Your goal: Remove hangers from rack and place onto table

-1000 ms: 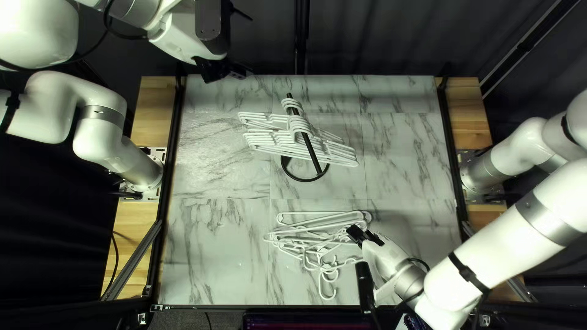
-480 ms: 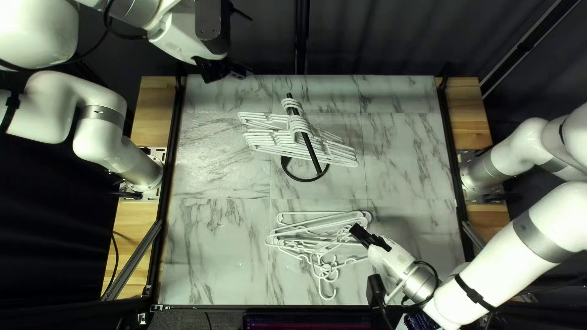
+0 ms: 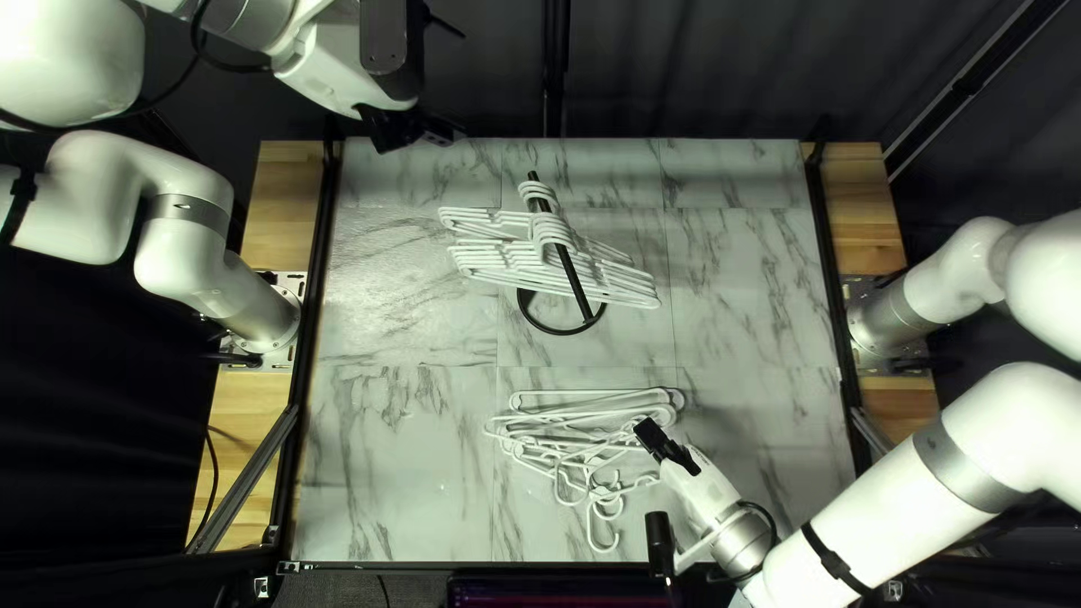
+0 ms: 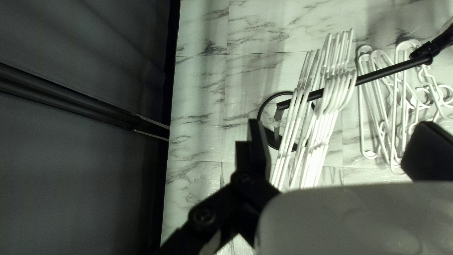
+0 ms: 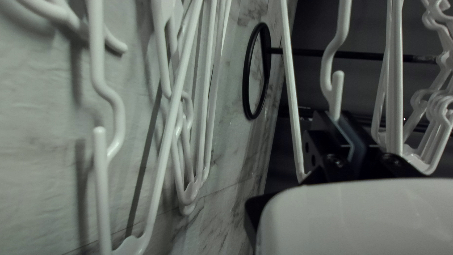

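Observation:
In the top left view my left gripper [image 3: 434, 133] is above the table's far edge; in the left wrist view this gripper [image 4: 339, 141] has its fingers wide apart, nothing between them. Several white hangers [image 3: 496, 261] hang on the black rack [image 3: 577, 284], which has a ring base. A loose pile of white hangers [image 3: 586, 396] lies nearer the front. My right gripper [image 3: 650, 436] is over the pile's right side. In the right wrist view that gripper [image 5: 343, 123] is shut on a white hanger [image 5: 336, 97]; whether it touches the pile cannot be told.
The marble-pattern table [image 3: 394, 450] has dark rails along its sides. A dark curtain [image 3: 698, 68] stands behind its far edge. In the left wrist view the rack's rod [image 4: 382, 73] runs through the hooks of the hanging hangers and on toward the upper right.
My right arm has shifted a little to the right, then back left, with the held hanger moving over the pile. My left arm and the rack look unchanged.

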You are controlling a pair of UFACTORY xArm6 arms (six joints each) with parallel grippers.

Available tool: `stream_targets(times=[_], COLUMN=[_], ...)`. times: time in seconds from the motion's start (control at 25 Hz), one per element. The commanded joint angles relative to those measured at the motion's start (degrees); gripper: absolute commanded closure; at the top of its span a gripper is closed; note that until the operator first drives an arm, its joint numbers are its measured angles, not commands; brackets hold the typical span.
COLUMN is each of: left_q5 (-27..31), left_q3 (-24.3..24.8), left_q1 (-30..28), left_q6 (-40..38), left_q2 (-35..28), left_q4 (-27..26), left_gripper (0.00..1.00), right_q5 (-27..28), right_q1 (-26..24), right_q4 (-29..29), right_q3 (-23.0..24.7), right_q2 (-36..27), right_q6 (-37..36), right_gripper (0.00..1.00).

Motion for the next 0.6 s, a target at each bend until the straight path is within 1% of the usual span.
stream_targets(times=[0.04,0.28,0.4,0.6], left_q5=[0.0,0.0,0.0,0.0], left_q3=[0.0,0.0,0.0,0.0], left_q1=[0.0,0.0,0.0,0.0], left_q6=[0.0,0.0,0.0,0.0], left_q2=[0.0,0.0,0.0,0.0], left_q4=[0.0,0.0,0.0,0.0], left_gripper=[0.0,0.0,0.0,0.0], right_q5=[1.8,5.6,6.8,6.7], right_q1=[0.3,1.6,2.8,3.4], right_q4=[0.3,0.3,-0.3,-1.4], right_q3=[-2.1,-4.4,-4.0,-3.0], right_q2=[2.3,5.8,6.7,7.4], right_q6=[0.3,1.9,3.7,5.5], right_gripper=[1.0,1.0,1.0,1.0])
